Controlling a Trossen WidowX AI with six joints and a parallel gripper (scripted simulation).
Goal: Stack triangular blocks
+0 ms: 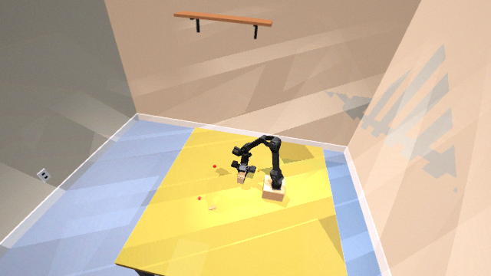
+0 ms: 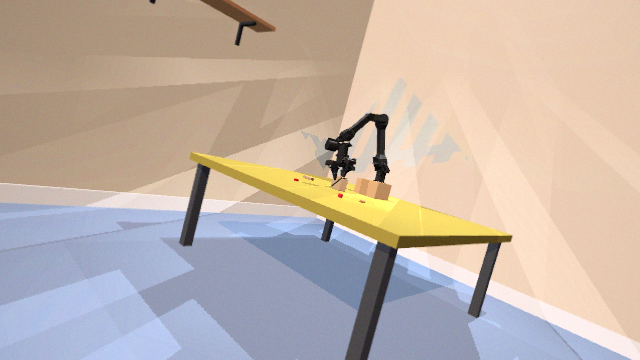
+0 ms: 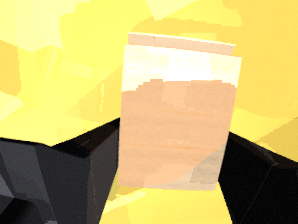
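Note:
My gripper (image 1: 242,172) (image 2: 340,177) (image 3: 166,127) points down and is shut on a light wooden triangular block (image 3: 175,115), its fingers on the block's two ends. The other triangular block (image 3: 180,43) lies beneath on the table; only a narrow strip of it shows past the held block's far edge in the wrist view. In the exterior view a dark slanted line crosses just above the lower block (image 2: 341,185). The strip runs nearly parallel to the held block's edge. Whether the sloped faces touch fully cannot be told; most of the lower block is hidden.
The arm's wooden base (image 1: 273,193) (image 2: 372,188) stands close by on the yellow table (image 1: 184,230) (image 2: 440,225). Red cubes (image 1: 214,166) (image 1: 199,198) (image 2: 296,179) (image 2: 340,195) and a small wooden piece (image 1: 212,208) (image 2: 362,201) lie apart. A tiny orange thing (image 1: 258,170) lies near the gripper.

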